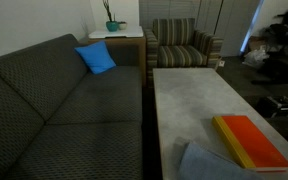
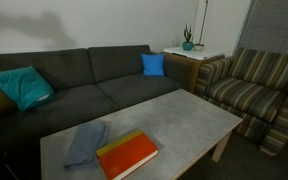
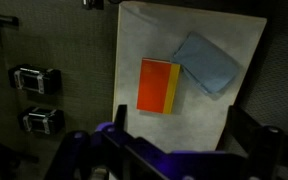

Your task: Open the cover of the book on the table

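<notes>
An orange book with a yellow edge [image 1: 249, 140] lies closed and flat on the grey coffee table [image 1: 184, 100], near one end. It shows in both exterior views [image 2: 127, 155] and in the wrist view [image 3: 158, 86]. A blue-grey cloth [image 2: 86, 143] lies right beside it. My gripper [image 3: 178, 110] shows only in the wrist view, with its two dark fingers wide apart. It is open and empty, high above the table [image 3: 204, 115] and well clear of the book. The arm is not seen in either exterior view.
A dark sofa [image 2: 84, 80] runs along one long side of the table [image 2: 184, 115], with a blue cushion [image 2: 153, 64] and a teal cushion [image 2: 22, 86]. A striped armchair [image 2: 259, 90] stands at the far end. Two small devices [image 3: 34, 77] lie on the floor.
</notes>
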Available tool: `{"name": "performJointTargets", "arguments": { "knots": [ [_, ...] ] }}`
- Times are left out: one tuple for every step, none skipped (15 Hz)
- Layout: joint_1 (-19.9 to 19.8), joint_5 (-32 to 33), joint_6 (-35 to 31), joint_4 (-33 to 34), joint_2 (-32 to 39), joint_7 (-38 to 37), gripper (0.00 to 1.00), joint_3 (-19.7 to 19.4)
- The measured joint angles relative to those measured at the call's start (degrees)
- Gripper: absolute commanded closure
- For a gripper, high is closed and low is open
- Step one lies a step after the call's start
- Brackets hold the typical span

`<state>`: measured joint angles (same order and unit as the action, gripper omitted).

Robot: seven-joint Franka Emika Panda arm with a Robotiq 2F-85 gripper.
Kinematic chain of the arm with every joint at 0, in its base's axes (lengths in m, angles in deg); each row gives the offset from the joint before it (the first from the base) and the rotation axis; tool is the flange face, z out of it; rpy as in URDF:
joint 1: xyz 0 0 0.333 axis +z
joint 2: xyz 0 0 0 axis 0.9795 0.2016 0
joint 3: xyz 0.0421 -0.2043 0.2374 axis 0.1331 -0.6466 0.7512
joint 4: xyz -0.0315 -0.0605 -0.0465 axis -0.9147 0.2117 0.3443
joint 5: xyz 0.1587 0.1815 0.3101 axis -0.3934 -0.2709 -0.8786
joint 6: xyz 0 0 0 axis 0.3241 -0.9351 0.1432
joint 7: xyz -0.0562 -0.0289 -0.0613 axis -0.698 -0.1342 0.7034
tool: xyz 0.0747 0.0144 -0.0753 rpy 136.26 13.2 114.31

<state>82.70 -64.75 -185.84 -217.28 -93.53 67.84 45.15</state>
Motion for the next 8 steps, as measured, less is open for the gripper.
{"name": "performJointTargets", "arguments": {
  "knots": [
    [0.0, 0.0, 0.0, -0.3, 0.0, 0.0, 0.0, 0.0],
    [0.0, 0.0, 0.0, -0.6, 0.0, 0.0, 0.0, 0.0],
    [0.0, 0.0, 0.0, -0.7, 0.1, 0.0, 0.0, 0.0],
    [0.0, 0.0, 0.0, -0.7, 0.1, 0.0, 0.0, 0.0],
    [0.0, 0.0, 0.0, -0.7, 0.1, 0.0, 0.0, 0.0],
    [0.0, 0.0, 0.0, -0.7, 0.1, 0.0, 0.0, 0.0],
    [0.0, 0.0, 0.0, -0.7, 0.1, 0.0, 0.0, 0.0],
    [0.0, 0.0, 0.0, -0.7, 0.1, 0.0, 0.0, 0.0]
  ]
}}
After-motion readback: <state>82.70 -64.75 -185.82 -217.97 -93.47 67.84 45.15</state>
